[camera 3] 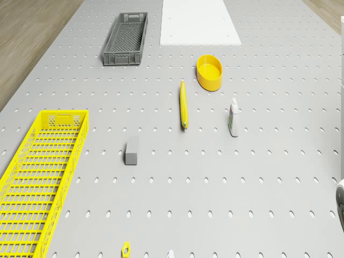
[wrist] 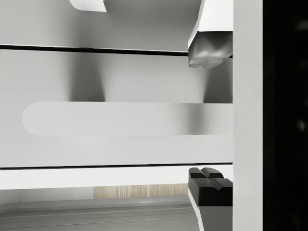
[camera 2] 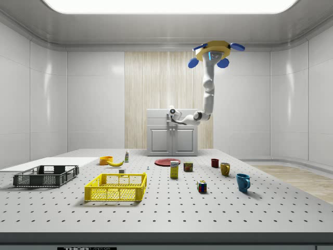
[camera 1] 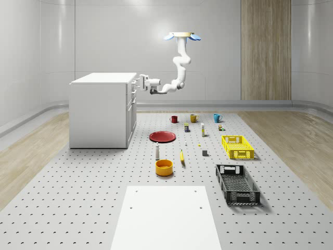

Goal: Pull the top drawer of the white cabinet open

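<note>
Drone (camera 1: pixel 182 36) hovers beside the white box-shaped cabinet (camera 1: pixel 99 112), over the pegboard surface (camera 1: pixel 78 182). Fingers (wrist: pixel 210 50) spread wide, one above and one below the top drawer's long white bar handle (wrist: pixel 110 119). Handle's long axis runs crosswise between them, not yet clamped.

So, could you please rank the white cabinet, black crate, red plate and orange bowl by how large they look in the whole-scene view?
1. white cabinet, clearly largest
2. black crate, though it lies nearer the camera
3. red plate
4. orange bowl, smallest; nearer than the plate, so that gap is less certain
</note>
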You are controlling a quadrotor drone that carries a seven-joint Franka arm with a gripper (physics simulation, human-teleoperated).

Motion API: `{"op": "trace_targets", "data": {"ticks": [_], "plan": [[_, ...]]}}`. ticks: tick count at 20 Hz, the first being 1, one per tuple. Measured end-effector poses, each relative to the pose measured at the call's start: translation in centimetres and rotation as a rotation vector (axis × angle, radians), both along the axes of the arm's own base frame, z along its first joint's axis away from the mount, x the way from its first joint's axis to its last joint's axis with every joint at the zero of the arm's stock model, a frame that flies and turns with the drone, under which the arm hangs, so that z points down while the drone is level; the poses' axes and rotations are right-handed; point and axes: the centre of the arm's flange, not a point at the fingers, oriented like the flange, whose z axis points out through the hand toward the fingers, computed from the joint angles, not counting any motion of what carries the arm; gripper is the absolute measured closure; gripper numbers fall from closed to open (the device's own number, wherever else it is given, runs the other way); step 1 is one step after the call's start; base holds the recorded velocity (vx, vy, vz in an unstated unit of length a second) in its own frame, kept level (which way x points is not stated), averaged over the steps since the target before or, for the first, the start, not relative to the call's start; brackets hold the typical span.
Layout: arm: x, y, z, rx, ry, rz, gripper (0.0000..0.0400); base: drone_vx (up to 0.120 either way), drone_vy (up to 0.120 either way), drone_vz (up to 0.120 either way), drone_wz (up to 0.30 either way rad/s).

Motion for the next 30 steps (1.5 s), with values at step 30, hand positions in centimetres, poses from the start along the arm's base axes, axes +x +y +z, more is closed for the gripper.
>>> {"op": "trace_targets", "data": {"ticks": [30], "plan": [[-2.6, 3.5, 0.0, 0.010, 0.030, 0.064, 0.0100, 0.000, 0.000, 0.000, 0.000]]}}
